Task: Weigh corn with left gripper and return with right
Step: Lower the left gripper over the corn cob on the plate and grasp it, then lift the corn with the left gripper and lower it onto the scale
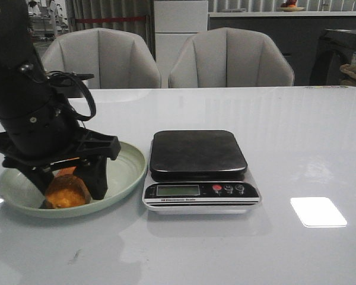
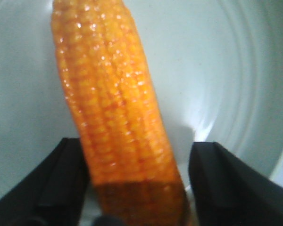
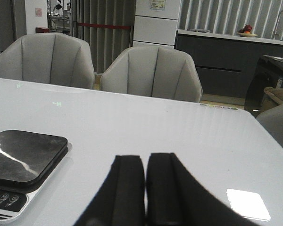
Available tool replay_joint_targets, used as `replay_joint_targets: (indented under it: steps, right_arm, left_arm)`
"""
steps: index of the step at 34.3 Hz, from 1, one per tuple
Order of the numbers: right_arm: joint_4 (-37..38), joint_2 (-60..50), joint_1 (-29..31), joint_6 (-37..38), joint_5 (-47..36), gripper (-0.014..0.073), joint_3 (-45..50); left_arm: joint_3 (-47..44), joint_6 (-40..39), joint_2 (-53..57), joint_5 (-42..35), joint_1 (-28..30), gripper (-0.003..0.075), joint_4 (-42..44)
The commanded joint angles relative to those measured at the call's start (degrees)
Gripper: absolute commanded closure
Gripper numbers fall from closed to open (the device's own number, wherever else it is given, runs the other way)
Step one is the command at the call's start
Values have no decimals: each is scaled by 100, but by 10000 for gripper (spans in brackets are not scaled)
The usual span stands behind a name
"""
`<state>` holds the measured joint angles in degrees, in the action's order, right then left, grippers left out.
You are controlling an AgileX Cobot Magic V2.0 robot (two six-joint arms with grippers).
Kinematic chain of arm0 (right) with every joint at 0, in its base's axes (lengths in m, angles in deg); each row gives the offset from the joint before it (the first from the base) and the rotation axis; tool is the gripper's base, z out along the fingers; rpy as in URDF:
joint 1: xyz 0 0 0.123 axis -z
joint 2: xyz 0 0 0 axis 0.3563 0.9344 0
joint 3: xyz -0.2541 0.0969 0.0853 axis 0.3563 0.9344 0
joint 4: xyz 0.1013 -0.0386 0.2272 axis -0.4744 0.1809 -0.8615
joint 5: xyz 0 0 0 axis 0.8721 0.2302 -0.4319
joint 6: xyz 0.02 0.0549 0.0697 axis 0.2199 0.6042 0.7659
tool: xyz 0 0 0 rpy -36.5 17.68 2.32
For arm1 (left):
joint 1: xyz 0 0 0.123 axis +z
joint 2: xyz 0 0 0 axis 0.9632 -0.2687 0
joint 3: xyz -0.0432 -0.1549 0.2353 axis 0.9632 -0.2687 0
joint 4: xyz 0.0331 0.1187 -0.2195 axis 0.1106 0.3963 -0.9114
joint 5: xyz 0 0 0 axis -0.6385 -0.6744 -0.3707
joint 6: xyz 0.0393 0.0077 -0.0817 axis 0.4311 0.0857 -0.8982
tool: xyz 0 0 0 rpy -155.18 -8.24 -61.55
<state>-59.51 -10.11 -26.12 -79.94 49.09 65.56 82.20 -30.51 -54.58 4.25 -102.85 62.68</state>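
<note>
The corn (image 1: pixel 65 190), an orange-yellow cob, lies in the pale green plate (image 1: pixel 127 169) at the front left of the table. My left gripper (image 1: pixel 68 189) is lowered over it, open, with one black finger on each side of the cob. In the left wrist view the corn (image 2: pixel 118 108) runs between the fingers of the left gripper (image 2: pixel 137 155), close to one finger, with a small gap at the other, above the plate (image 2: pixel 236 70). My right gripper (image 3: pixel 145 162) is partly open and empty above the table, to the right of the scale (image 3: pixel 23 157). It does not show in the front view.
The black-topped digital scale (image 1: pixel 197 153) stands just right of the plate, its display and buttons facing the front. Two grey chairs (image 1: pixel 231 59) stand behind the table. A bright light patch (image 1: pixel 317 212) lies on the table at the front right.
</note>
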Motion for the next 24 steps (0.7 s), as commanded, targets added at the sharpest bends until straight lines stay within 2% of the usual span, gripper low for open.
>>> replay_joint_targets:
  steps: [1, 3, 10, 24]
  right_arm:
    - [23, -115, 33, -58, -482, 400, 61]
    - [23, -115, 33, -58, -482, 400, 61]
    - [23, -115, 33, -58, -482, 400, 61]
    - [23, -115, 33, -58, -482, 400, 61]
  left_arm:
    - [473, -11, 239, 58, -49, 503, -81]
    - [726, 0, 239, 189, -49, 607, -81]
    - [1715, 32, 239, 416, -281, 596, -132]
    - [2542, 32, -578, 96, -1105, 589, -734]
